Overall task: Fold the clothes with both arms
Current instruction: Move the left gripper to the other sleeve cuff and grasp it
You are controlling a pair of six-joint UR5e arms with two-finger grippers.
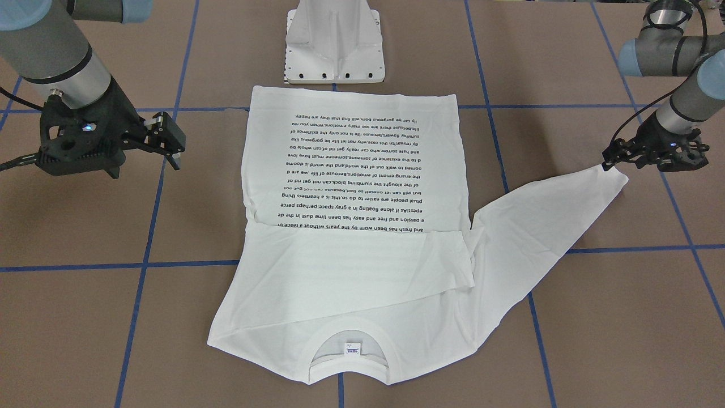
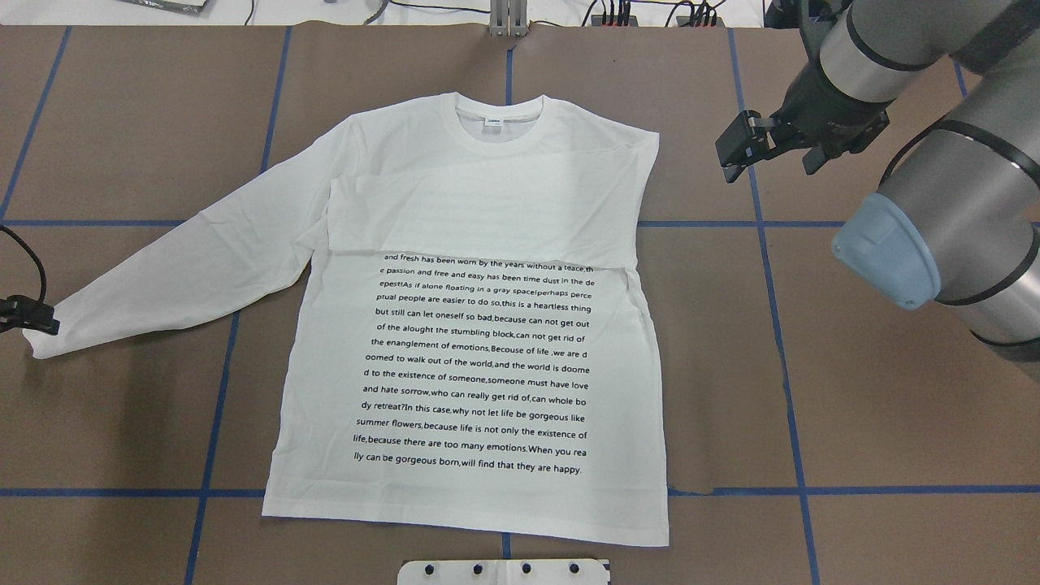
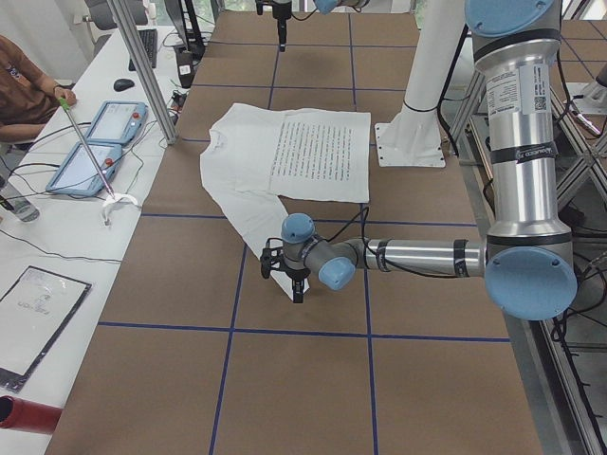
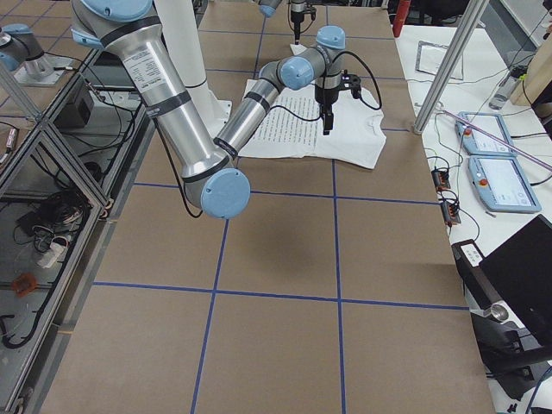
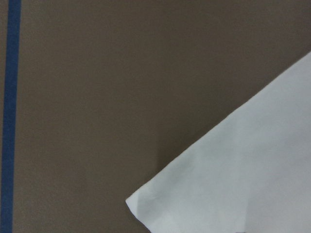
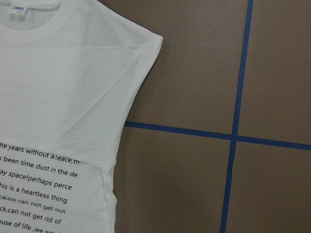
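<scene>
A: Where's the shirt (image 2: 479, 366)?
B: Flat on the table (image 2: 853, 422), print up, hem by the white base (image 1: 334, 51). One sleeve is folded across its chest, the other stretched out sideways.
A: And the grippers?
B: The left gripper (image 1: 609, 160) is at the outstretched cuff (image 1: 617, 178); I can't tell its grip. The right gripper (image 2: 734, 154) hangs beside the shirt's folded shoulder, jaws apart, empty.

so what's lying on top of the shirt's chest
One sleeve is folded flat across the shirt, just above the visible print. Any text lines under it are hidden.

Table (image 2: 812, 366) open beside shirt (image 2: 487, 203); pedestal (image 1: 334, 45) just beside hem.
</scene>
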